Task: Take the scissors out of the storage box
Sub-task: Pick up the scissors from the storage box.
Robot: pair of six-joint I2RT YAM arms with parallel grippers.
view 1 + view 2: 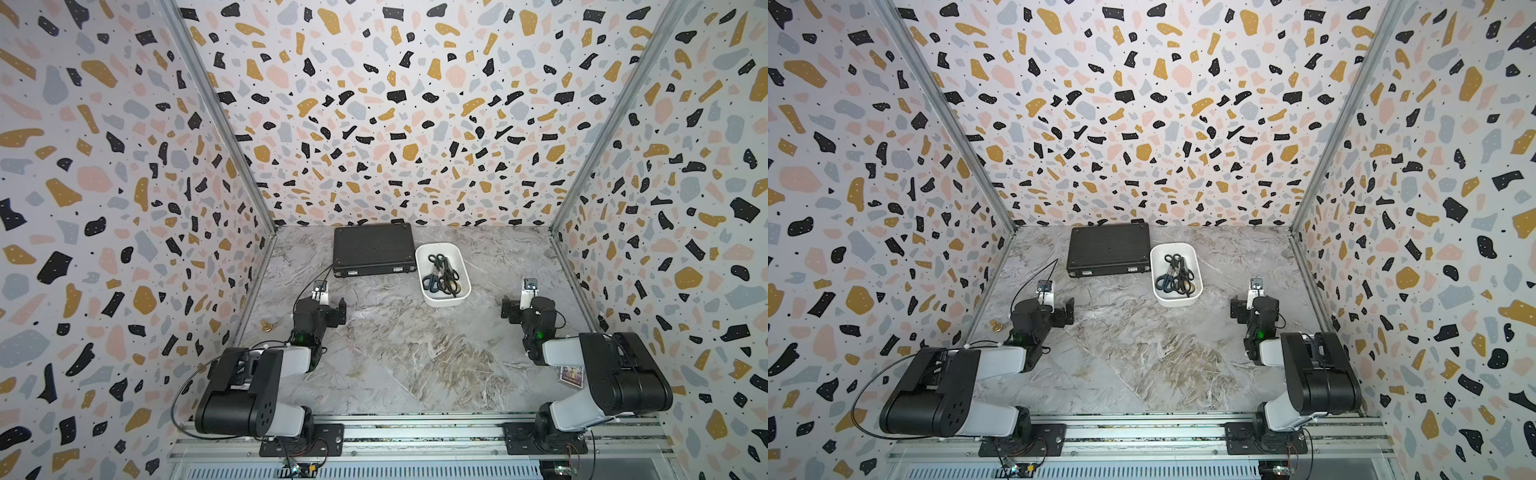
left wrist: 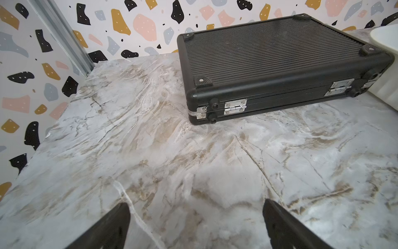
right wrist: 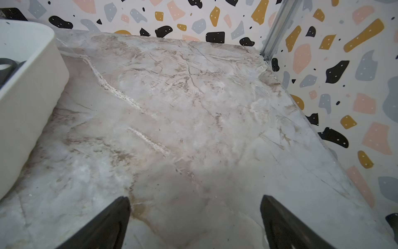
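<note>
Scissors point(image 1: 442, 276) point(image 1: 1177, 276) lie heaped inside the box point(image 1: 446, 300) point(image 1: 1179, 301), several pairs overlapping lengthwise, so an exact count is hard. Most handles are black; one pair at the near end has blue-grey handles, and a bit of yellow shows beside it. The right wrist view catches only a dark handle loop point(image 3: 6, 64) above the box wall point(image 3: 28, 103). The box is white and shallow with rounded corners. It stands on the far half of the desk point(image 1: 395, 353), right of centre, with one short end turned toward the arms. A flat black ribbed case point(image 1: 374, 249) point(image 1: 1108, 248) point(image 2: 269, 51) lies shut just to its left, against the back wall, its metal hinges facing the arms. Whether case and box touch I cannot tell. The right claw point(image 3: 195, 197) hangs over bare desk near the box's right side, fingers spread wide and holding nothing. The left claw point(image 2: 196, 203) is also wide and empty, over bare desk in front of the case and well apart from the box. A small brass-coloured object point(image 1: 266, 325) sits by the left wall, and a printed card point(image 1: 570, 376) lies under the right arm point(image 1: 602, 374).
</note>
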